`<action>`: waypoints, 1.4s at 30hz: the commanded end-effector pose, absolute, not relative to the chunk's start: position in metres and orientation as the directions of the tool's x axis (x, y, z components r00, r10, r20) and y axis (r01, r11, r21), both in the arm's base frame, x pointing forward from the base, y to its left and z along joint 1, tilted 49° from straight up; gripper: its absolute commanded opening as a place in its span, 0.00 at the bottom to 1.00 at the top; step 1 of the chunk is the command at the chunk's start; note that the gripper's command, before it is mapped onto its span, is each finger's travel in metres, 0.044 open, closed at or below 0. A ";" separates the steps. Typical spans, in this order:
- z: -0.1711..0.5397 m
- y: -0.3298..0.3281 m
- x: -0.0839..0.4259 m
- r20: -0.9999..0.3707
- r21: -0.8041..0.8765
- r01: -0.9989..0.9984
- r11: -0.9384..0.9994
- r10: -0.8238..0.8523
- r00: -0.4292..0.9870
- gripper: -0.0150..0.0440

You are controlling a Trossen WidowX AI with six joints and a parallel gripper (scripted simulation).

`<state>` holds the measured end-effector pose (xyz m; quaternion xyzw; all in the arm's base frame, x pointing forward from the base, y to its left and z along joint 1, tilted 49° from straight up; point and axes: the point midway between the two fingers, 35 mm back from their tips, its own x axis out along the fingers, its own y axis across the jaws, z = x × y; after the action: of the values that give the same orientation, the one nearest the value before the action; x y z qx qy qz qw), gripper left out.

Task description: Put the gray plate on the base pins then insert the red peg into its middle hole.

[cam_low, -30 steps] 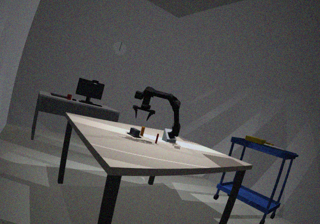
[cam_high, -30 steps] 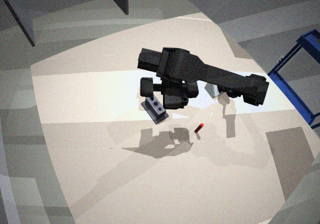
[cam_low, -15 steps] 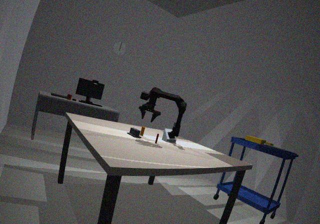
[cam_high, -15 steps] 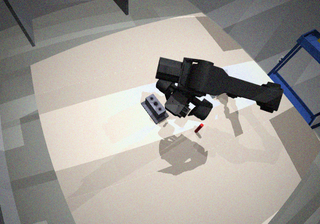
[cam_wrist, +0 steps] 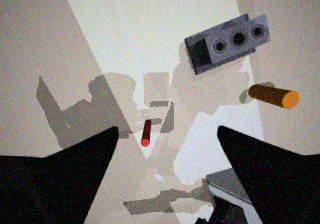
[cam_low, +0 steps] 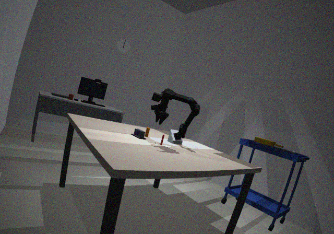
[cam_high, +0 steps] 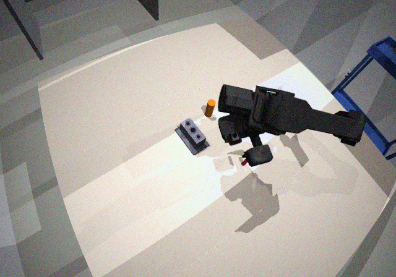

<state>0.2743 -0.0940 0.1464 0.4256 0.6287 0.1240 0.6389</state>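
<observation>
The gray plate (cam_high: 195, 133) (cam_low: 139, 132) (cam_wrist: 229, 43) sits over the base (cam_high: 185, 141) (cam_wrist: 199, 59), its top showing three dark holes in a row. It looks level; the contact beneath it is too small to judge. No peg shows in the middle hole. The red peg (cam_high: 244, 162) (cam_low: 162, 140) (cam_wrist: 147, 131) stands upright on the table, apart from the base. My gripper (cam_low: 159, 123) (cam_wrist: 168, 130) is open and empty, well above the table. In the wrist view the peg appears between the fingertips, nearer the left one. In the top view the hand partly covers the peg.
An orange cylinder (cam_high: 210, 108) (cam_low: 147, 132) (cam_wrist: 273, 96) stands upright close beside the base. A pale angular block (cam_low: 172, 136) (cam_wrist: 227, 180) is near the arm's foot. A blue cart (cam_high: 361, 117) (cam_low: 259, 199) stands beyond the table's edge.
</observation>
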 end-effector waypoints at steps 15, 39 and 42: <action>0.169 -0.045 0.235 -0.691 0.394 0.906 0.154 0.700 0.182 1.00; 0.139 -0.014 0.241 -0.665 0.355 0.924 0.141 0.733 0.143 1.00; 0.137 -0.012 0.242 -0.665 0.355 0.924 0.141 0.733 0.143 1.00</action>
<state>0.2421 -0.0167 0.1400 0.6425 0.6436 -0.1202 0.3982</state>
